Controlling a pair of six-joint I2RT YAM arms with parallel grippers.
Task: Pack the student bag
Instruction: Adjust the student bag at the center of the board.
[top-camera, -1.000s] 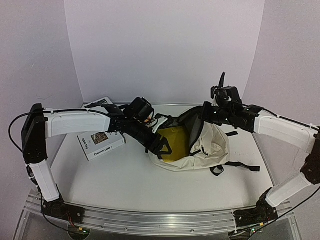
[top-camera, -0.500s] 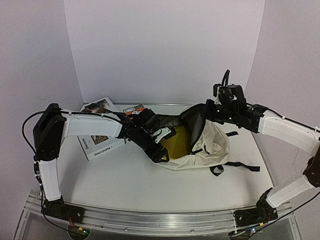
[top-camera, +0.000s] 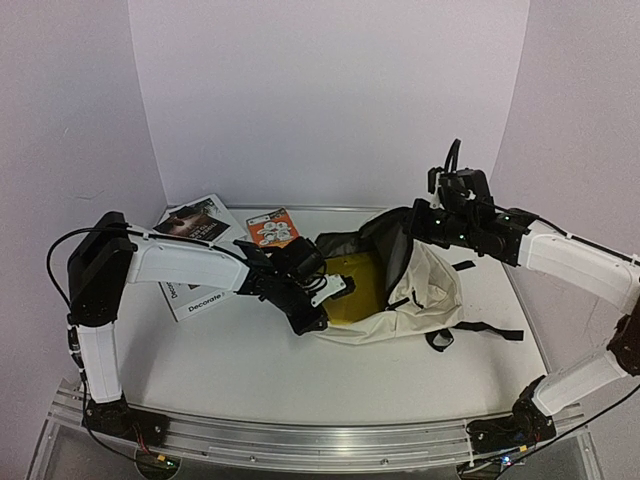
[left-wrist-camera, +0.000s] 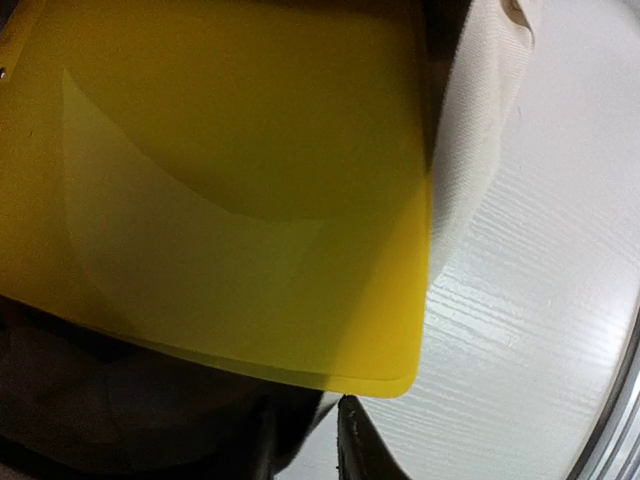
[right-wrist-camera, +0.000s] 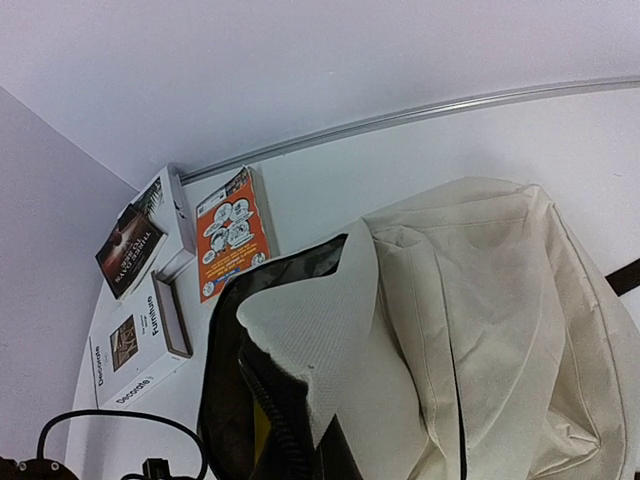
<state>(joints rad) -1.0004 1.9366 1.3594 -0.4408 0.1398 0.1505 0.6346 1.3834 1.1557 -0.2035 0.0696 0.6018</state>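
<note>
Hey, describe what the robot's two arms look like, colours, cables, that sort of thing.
Both the left arm and right arm have white shells on the long links, with black joints and black wrists. A thin black cable loops beside the left arm's elbow. Black bases sit on a silver rail.

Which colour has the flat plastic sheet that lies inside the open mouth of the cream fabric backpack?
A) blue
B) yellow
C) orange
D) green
B: a yellow flat plastic folder shows inside the open mouth of the cream fabric backpack, while the orange booklet lies outside it.
</note>
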